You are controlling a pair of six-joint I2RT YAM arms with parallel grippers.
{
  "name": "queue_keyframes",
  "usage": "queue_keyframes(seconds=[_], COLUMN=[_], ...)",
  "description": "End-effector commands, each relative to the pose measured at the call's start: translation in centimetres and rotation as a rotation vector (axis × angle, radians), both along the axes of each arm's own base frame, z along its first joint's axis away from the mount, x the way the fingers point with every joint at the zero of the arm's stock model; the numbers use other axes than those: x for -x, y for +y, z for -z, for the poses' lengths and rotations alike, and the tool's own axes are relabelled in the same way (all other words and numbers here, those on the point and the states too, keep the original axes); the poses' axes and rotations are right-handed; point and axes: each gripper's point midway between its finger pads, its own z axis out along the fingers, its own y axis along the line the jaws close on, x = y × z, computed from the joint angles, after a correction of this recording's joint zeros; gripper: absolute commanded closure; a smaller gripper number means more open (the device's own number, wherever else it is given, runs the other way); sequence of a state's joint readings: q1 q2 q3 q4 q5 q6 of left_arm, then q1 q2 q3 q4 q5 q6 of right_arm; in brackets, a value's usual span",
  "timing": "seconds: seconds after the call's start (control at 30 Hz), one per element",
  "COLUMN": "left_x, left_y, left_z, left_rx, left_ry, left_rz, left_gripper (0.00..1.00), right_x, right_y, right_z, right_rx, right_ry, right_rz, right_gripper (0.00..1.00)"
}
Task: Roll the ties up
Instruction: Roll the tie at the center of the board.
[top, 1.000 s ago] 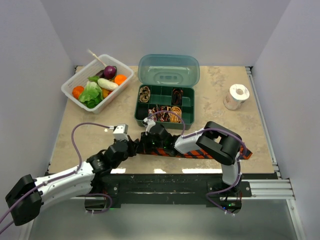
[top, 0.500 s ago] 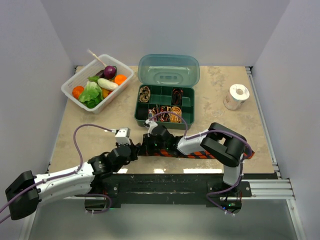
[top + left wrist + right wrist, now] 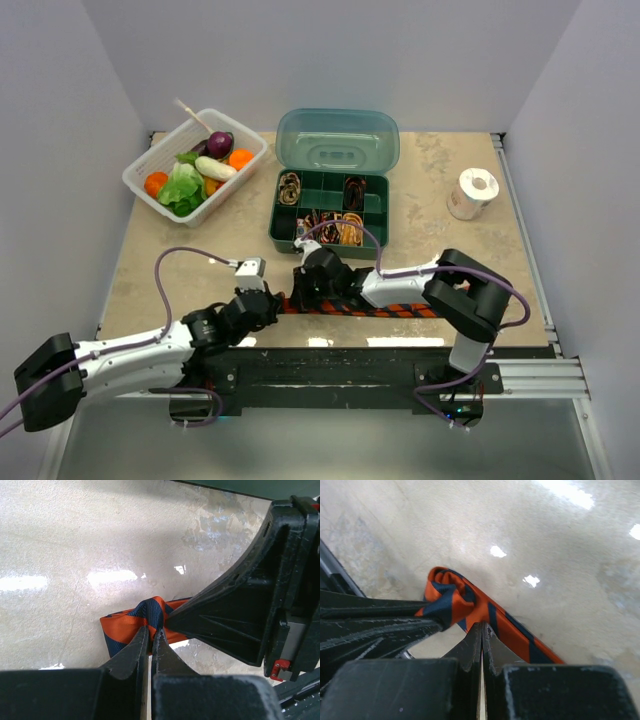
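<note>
An orange-red tie with navy stripes [image 3: 405, 308] lies along the near table edge. Its left end is bunched into a small fold [image 3: 127, 626]. My left gripper [image 3: 151, 630] is shut on that fold, with fabric pinched between the tips. Coming from the opposite side, my right gripper [image 3: 481, 625] has its jaws fully together, the tips resting against the tie's edge [image 3: 492, 620] beside the fold. In the top view the two grippers meet at the tie's left end, left gripper [image 3: 278, 305], right gripper [image 3: 300, 292]. Small coiled ties [image 3: 345, 228] sit in the green box.
A green compartment box [image 3: 372, 237] with its lid [image 3: 338, 140] open stands behind the tie. A white basket [image 3: 140, 172] of vegetables is at the back left and a white tape roll [image 3: 472, 192] at the back right. Purple cables loop over both arms.
Both grippers have shifted slightly right and toward the near edge, staying together at the tie's left end. The right arm's elbow has swung right and now covers the tie's right end.
</note>
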State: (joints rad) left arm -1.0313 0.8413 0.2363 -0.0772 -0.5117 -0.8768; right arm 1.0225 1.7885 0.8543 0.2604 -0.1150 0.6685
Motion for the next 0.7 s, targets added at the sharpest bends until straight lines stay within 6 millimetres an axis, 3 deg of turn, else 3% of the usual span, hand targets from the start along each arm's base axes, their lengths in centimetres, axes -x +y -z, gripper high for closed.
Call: queue_keyframes(seconds=[0.0,0.2,0.43,0.5,0.53,0.63,0.67], left_x=[-0.7,-0.9,-1.0,-1.3,-1.3,-1.2,-1.0], left_y=[-0.5,-1.7,-2.6,-3.2,-3.3,-3.8,-4.0], left_z=[-1.1,-0.5,-0.2,-0.9,-1.1,-1.5,-1.4], left_rx=[-0.014,-0.019,0.007,0.042,0.047,0.084,0.096], left_ry=[-0.020,0.007,0.035,0.019,0.017,0.014,0.018], left_rz=[-0.018,-0.001,-0.013,-0.013,-0.009,0.003,0.009], left_gripper=[1.00,1.00,1.00,1.00,0.97,0.73,0.70], right_x=[-1.4,-2.1,-2.2,-2.0,-2.0,-2.0,-2.0], right_y=[-1.1,-2.2,-2.6,-2.7,-2.7,-2.6,-2.4], right_z=[-2.4,-3.6,-2.4,-1.8,-1.7,-1.7,-1.9], right_rx=[0.035,0.068,0.102,0.109,0.110,0.105,0.100], right_ry=[-0.089,-0.137,-0.127,-0.119,-0.119,-0.117,-0.120], right_rz=[0.036,0.060,0.055,0.049,0.048,0.044,0.043], right_gripper=[1.00,1.00,1.00,1.00,1.00,1.00,1.00])
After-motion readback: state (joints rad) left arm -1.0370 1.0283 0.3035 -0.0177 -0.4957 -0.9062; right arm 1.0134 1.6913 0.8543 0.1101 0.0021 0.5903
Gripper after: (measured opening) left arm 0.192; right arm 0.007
